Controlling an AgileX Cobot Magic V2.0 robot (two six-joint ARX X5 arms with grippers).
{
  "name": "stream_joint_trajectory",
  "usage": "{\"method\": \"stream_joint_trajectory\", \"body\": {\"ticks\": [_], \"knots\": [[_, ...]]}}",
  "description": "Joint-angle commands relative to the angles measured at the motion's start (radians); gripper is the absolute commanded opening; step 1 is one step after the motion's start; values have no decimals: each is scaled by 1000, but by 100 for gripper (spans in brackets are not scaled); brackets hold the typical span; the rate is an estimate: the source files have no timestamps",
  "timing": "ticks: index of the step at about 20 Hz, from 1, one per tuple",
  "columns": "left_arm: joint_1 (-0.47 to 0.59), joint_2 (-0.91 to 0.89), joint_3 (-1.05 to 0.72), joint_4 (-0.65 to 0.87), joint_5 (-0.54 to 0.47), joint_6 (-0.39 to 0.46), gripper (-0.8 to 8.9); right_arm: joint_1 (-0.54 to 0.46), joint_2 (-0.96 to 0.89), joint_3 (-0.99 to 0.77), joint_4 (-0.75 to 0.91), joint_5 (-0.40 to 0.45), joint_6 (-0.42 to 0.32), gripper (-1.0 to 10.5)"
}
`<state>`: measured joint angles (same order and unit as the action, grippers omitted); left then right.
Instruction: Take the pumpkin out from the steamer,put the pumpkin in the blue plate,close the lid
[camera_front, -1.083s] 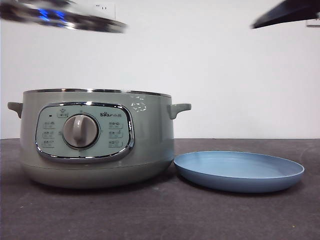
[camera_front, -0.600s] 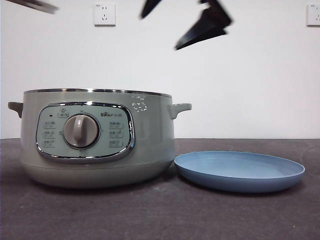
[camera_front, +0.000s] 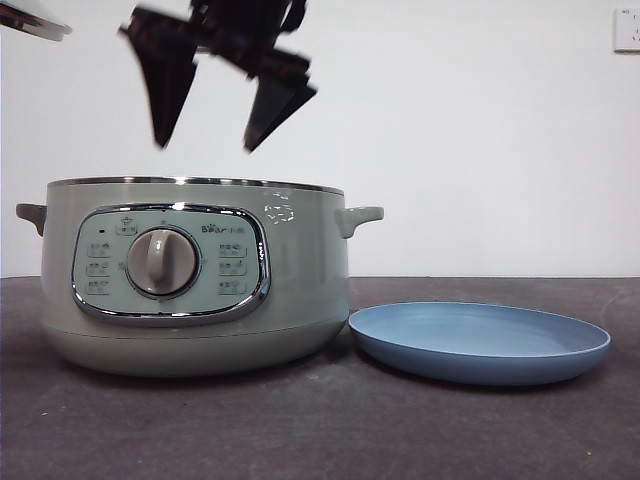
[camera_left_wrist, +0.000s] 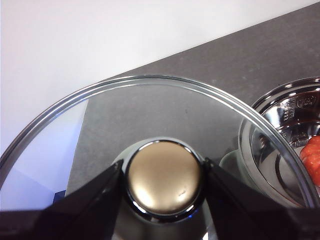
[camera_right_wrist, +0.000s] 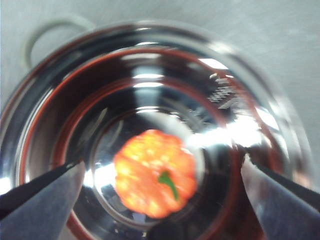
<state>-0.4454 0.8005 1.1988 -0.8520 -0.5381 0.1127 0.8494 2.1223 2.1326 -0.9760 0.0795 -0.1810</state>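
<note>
The sage-green steamer (camera_front: 195, 285) stands uncovered at the left of the table. The orange pumpkin (camera_right_wrist: 156, 172) with its green stem lies on the shiny bottom of the steamer (camera_right_wrist: 150, 35); the front view hides it behind the pot wall. My right gripper (camera_front: 205, 143) hangs open just above the steamer's rim, and in its wrist view the right gripper (camera_right_wrist: 162, 165) has the pumpkin between and below its jaws. My left gripper (camera_left_wrist: 163, 167) is shut on the knob of the glass lid (camera_left_wrist: 150, 107), held up and off to the pot's left; its lid edge (camera_front: 30, 18) shows at the top corner. The blue plate (camera_front: 480, 343) lies right of the steamer.
The dark table surface (camera_front: 320, 430) spreads in front of the pot and plate. A white wall with a socket (camera_front: 627, 28) stands behind. The steamer's side handle (camera_front: 360, 216) juts toward the plate.
The right gripper has swung from the upper right leftward and down to hang over the steamer. The lid has drifted further left, nearly out of the front view.
</note>
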Motion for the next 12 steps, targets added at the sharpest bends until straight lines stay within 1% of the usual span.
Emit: {"method": "stream_joint_trajectory", "body": {"ticks": [1,4,5,7,11,12], "knots": [[2,-11,19,42,-11,16,-8,-3,53,2,18,5,-23,599],[2,-11,19,42,-10,16,-8,-13,100,2,20,-6,-24,598],[2,-11,19,42,-9,16,-8,-19,114,2,21,-21,-23,597],[2,-11,19,42,-9,16,-8,-32,149,2,23,-82,-21,596],[2,-11,19,43,-9,16,-8,-37,192,2,27,-82,-18,584],[2,-11,20,42,-9,16,-8,-35,192,2,30,-81,-11,458]]}}
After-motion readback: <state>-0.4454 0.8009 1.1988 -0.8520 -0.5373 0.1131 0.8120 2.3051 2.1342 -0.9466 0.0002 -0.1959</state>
